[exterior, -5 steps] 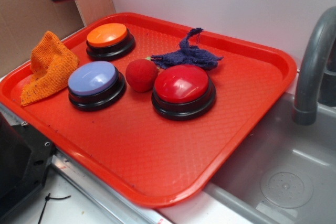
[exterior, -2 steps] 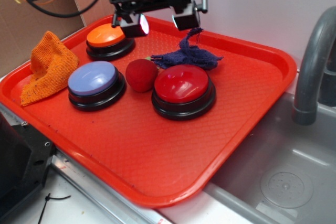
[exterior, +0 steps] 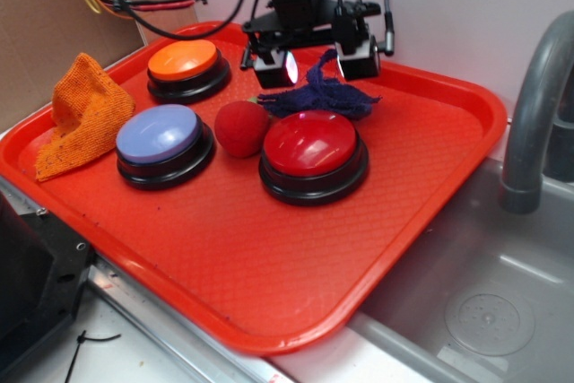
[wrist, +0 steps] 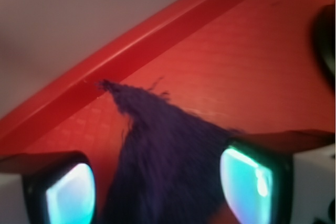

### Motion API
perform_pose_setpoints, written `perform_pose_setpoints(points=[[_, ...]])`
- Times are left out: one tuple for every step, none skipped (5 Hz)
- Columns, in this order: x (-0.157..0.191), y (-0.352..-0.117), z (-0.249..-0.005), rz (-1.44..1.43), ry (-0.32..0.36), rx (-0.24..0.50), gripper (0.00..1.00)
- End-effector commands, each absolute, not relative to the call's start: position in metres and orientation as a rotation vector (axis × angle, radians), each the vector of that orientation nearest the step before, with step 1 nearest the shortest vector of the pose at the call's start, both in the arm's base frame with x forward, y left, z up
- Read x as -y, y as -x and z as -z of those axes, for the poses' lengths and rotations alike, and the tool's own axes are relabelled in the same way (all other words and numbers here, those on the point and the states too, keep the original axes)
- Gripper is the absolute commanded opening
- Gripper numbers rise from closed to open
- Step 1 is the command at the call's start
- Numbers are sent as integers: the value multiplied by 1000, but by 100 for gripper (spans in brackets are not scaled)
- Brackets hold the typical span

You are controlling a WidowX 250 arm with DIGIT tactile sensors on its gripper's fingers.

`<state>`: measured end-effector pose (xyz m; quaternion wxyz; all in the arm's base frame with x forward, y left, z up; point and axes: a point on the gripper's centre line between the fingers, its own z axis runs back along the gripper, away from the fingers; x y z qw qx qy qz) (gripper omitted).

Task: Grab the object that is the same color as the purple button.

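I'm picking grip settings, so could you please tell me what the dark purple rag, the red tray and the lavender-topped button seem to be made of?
The dark purple rag looks like coarse woven cloth: matte, with frayed stringy ends. The red tray appears to be moulded plastic, with a fine diamond texture and a glossy rim. The lavender-topped round button seems to be smooth hard plastic, its dome faintly shiny over a black base. The gripper straddles the rag, open.

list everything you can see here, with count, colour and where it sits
tray: 1, red, beside the sink
purple button: 1, lavender top on black base, tray's left
orange button: 1, back left
red button: 1, tray's middle
rag: 1, dark purple-blue, behind the red button
ball: 1, red, between the purple and red buttons
orange cloth: 1, tray's left edge
sink: 1, grey, right
faucet: 1, grey, right
tool: 1, black, open, astride the rag's raised end
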<state>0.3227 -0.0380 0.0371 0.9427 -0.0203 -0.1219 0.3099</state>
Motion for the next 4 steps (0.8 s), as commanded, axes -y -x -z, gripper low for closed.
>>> perform_pose_setpoints(points=[[28, -337, -32, -640, 62, 221, 100], [26, -336, -30, -638, 29, 218, 0], [22, -336, -32, -640, 34, 204, 0], [22, -338, -33, -629, 22, 205, 0]])
